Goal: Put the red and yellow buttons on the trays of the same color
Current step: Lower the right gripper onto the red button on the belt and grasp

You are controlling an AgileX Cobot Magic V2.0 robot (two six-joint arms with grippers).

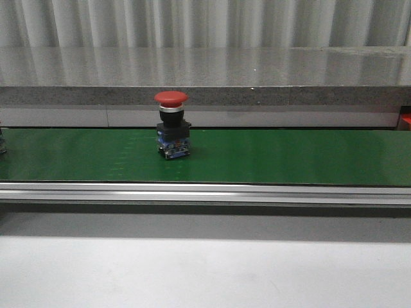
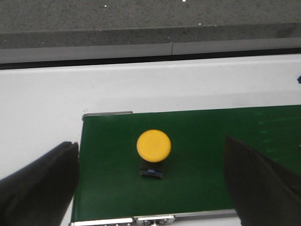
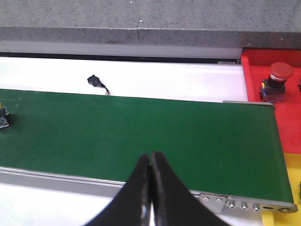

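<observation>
Matte green belt (image 1: 289, 157) carries a glossy, mushroom-capped red button (image 1: 171, 126) upright.

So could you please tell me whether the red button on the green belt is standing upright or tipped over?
Upright. In the front view the red button rests on its base on the green belt, cap on top.
</observation>
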